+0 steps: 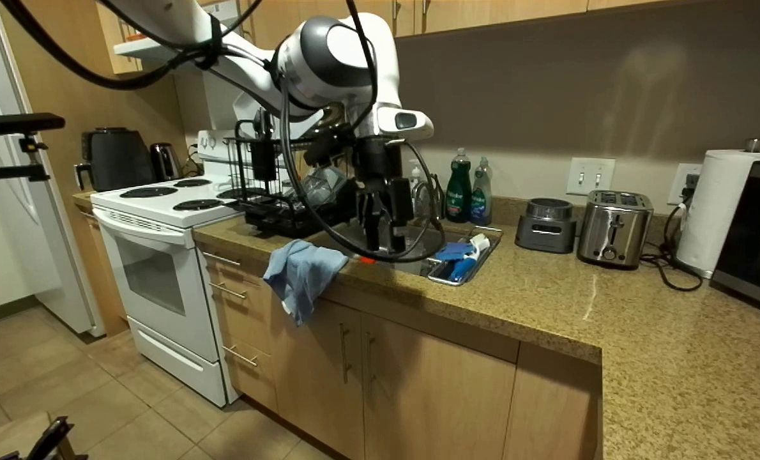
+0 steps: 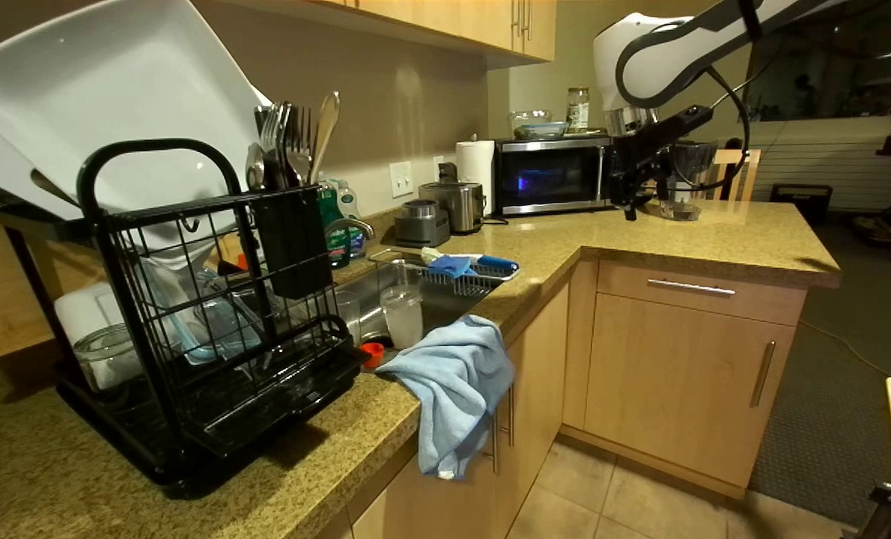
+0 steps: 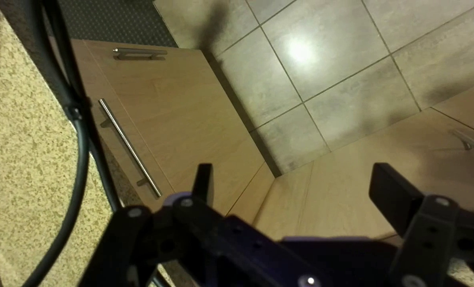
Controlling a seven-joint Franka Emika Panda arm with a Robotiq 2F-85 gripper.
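My black gripper [image 1: 386, 241] hangs in the air, pointing down, with its jaws wide apart. In the wrist view, nothing lies between the two black fingers [image 3: 394, 199]; wooden cabinet fronts [image 3: 189, 107] and tiled floor [image 3: 261, 75] show far below. From an exterior view the gripper [image 2: 629, 206] appears in front of the microwave [image 2: 554, 176]. A light blue cloth [image 2: 457, 382] drapes over the counter edge by the sink [image 2: 445, 303]. Inside the sink stand a clear cup [image 2: 402, 318] and a small red item [image 2: 373, 354]. A wire caddy holds a blue brush [image 1: 462, 268].
A black dish rack [image 2: 288, 408] with dishes and cutlery stands beside the sink. Along the wall are soap bottles [image 1: 459, 188], a grey appliance base [image 1: 546, 227], a toaster [image 1: 615, 230] and a paper towel roll [image 1: 725, 211]. Loose black cables [image 3: 82, 147] hang beside the gripper.
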